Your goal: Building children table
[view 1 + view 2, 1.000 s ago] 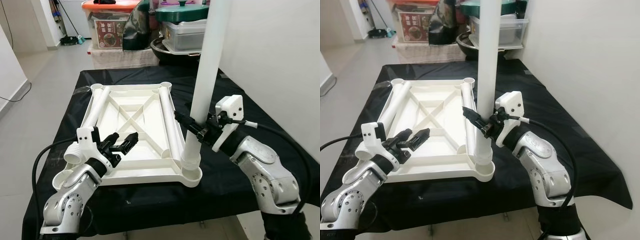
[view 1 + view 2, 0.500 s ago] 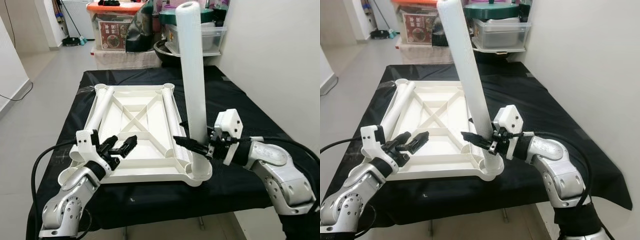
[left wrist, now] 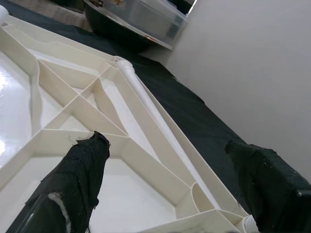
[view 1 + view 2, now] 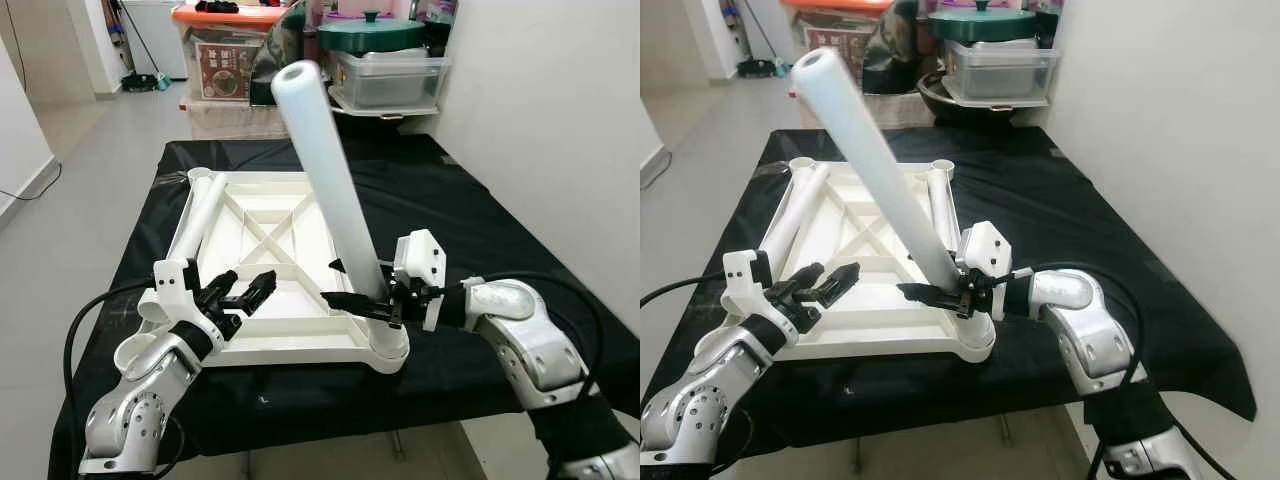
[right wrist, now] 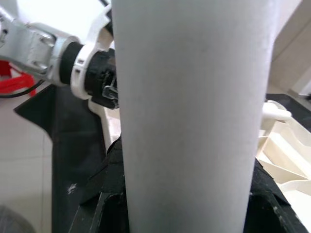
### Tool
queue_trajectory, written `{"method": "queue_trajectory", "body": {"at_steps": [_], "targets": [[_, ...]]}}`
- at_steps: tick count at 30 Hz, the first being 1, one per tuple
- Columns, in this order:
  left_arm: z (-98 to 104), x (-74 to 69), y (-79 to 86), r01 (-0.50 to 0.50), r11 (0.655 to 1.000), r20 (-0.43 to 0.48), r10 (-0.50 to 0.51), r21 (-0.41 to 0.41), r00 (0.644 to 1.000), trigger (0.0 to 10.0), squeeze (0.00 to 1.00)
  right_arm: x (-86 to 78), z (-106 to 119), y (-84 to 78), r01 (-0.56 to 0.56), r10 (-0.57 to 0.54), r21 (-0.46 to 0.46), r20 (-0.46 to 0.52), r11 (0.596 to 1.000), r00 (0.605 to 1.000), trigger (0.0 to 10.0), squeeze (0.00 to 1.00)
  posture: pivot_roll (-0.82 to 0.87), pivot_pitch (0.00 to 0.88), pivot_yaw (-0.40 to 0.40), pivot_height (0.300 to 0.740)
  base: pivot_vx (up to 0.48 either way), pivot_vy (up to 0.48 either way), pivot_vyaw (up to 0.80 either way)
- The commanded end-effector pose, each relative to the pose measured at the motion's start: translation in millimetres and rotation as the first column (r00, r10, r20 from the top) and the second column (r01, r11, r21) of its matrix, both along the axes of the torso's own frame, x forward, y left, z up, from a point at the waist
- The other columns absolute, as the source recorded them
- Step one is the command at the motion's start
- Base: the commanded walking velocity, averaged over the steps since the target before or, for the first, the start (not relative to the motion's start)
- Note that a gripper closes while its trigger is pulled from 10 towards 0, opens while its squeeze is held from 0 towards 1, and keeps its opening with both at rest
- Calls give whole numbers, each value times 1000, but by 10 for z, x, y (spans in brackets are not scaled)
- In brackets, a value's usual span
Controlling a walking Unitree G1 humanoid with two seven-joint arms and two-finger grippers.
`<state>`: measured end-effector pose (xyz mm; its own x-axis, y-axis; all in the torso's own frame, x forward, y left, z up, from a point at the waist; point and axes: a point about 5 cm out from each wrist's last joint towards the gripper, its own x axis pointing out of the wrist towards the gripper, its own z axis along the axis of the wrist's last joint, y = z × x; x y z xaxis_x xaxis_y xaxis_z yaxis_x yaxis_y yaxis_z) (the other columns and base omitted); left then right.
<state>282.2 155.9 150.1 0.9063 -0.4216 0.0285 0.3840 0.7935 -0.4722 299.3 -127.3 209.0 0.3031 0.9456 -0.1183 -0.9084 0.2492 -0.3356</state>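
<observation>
Leg (image 4: pixel 333 185) now tilted leftward, right hand (image 4: pixel 352 301) clamped round it, left hand (image 4: pixel 242 289) open, black-clothed table (image 4: pixel 480 230).

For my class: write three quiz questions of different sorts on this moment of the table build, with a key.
1. True or false: the white leg tube in the right gripper stands upright.
2. The left gripper is: A) shut on a tube, B) open above the upturned tabletop, C) resting on the black cloth.
3. Fill in: the tube's foot meets the tabletop's near-right corner ____.

Key: 1 false, it tilts toward the robot's left. 2 B. 3 socket.
</observation>
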Motion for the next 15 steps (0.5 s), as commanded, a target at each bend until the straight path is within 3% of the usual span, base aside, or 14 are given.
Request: {"method": "queue_trajectory", "body": {"at_steps": [1,7,15], "targets": [[9,-4,-6,-1,1000,4,1,4,1000,10000,0,6,-95,2,-13,12,-35,-35,999,999,10000,0,111,0,-85,740,0,0,0],[0,-22,7,-11,1000,-3,11,-11,1000,10000,0,-21,-134,-50,-75,74,-6,-98,997,992,10000,0,119,0,-94,740,0,0,0],[-1,-24,25,-26,999,-13,26,-31,1000,10000,0,59,-118,-175,20,0,135,-151,991,989,10000,0,120,0,-91,740,0,0,0]]}}
